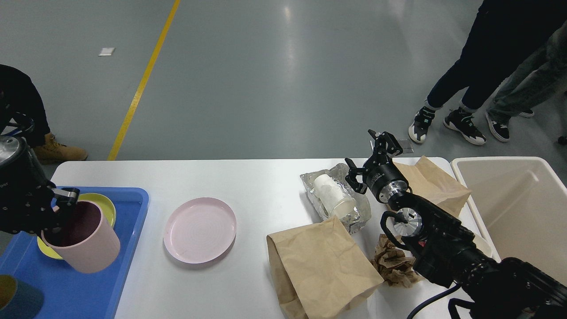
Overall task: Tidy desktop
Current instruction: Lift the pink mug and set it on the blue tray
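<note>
The white desktop (248,177) fills the lower half of the head view. My left gripper (65,200) is shut on the rim of a pink cup (86,241), held tilted over a yellow plate (105,204) in the blue tray (130,212) at the left. My right gripper (367,157) is open and empty, just right of a foil container (359,213) that holds a white paper cup (333,195) lying on its side. A pink plate (199,229) lies on the desktop between them.
A brown paper bag (319,266) lies at the front, a second one (436,184) behind my right arm, and crumpled brown paper (393,263) beside the arm. A beige bin (518,208) stands at the right edge. A dark cup (17,301) sits in the tray's front corner. People stand beyond the table's far right.
</note>
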`<state>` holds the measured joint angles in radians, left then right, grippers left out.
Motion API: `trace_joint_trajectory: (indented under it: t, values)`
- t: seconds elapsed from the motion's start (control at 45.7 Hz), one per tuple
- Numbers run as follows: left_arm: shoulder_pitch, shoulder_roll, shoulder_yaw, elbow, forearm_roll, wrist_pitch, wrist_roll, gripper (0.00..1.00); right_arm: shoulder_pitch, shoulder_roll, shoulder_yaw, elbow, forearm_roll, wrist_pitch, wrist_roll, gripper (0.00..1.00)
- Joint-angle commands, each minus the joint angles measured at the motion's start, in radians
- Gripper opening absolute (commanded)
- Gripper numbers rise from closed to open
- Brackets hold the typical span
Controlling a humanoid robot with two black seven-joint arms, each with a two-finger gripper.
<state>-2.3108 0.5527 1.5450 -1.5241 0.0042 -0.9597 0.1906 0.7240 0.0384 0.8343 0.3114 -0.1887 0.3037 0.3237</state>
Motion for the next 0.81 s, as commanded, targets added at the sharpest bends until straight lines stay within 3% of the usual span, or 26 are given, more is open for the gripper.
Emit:
trace_joint_trajectory:
  t: [0.0, 0.109, 0.307, 0.504, 0.788]
  values:
    - [-0.002, 0.048, 0.027, 0.015, 0.014, 0.0, 0.001, 0.0, 0.0, 0.0, 0.0, 0.0, 0.0, 0.0, 0.0, 1.0]
    - [0.056, 0.095, 0.035, 0.094, 0.034, 0.0, 0.004, 0.0, 0.0, 0.0, 0.0, 0.0, 0.0, 0.0, 0.0, 1.0]
    - [0.264, 0.148, 0.009, 0.257, 0.049, 0.013, 0.0, 0.0, 0.0, 0.0, 0.0, 0.0, 0.0, 0.0, 0.0, 1.0]
    - [0.504, 0.147, -0.109, 0.392, 0.054, 0.059, 0.001, 0.0, 0.0, 0.0, 0.0, 0.0, 0.0, 0.0, 0.0, 1.0]
    - [0.72, 0.115, -0.241, 0.53, 0.073, 0.107, 0.023, 0.0, 0.0, 0.0, 0.0, 0.0, 0.0, 0.0, 0.0, 1.0]
